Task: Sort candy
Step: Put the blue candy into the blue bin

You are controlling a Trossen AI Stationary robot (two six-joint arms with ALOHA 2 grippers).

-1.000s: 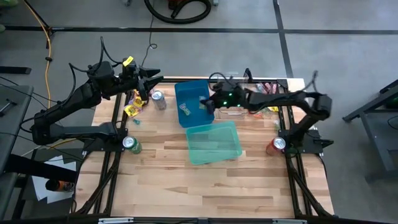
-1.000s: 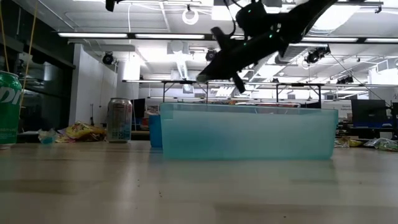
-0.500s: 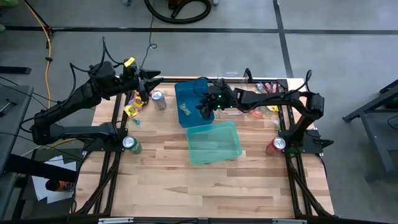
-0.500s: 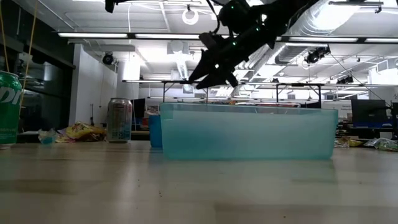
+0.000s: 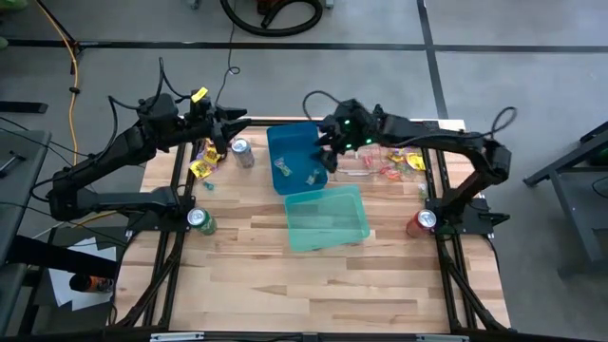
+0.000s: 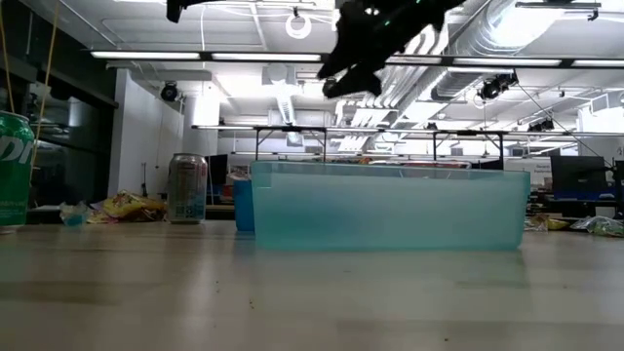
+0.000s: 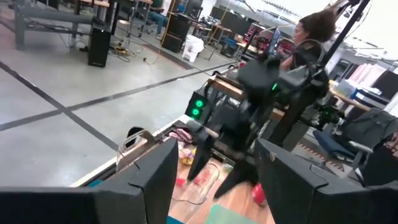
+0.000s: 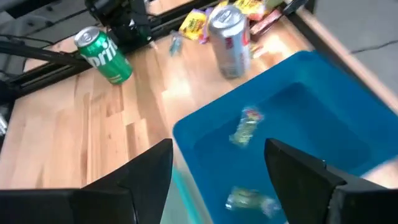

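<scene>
A: Near side?
B: I see bare bench (image 5: 285, 285) boards, then the teal bin (image 5: 327, 218).
A: Farther?
B: Right hand (image 5: 328, 152), open and empty, over the blue bin (image 5: 296, 157) holding candy (image 8: 246, 126); left hand (image 5: 228, 126) open, empty, at the far-left edge.

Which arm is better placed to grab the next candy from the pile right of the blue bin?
The right. Its open, empty tool hangs over the blue bin, beside that candy pile. The left tool sits beyond the bin's far side.
</scene>
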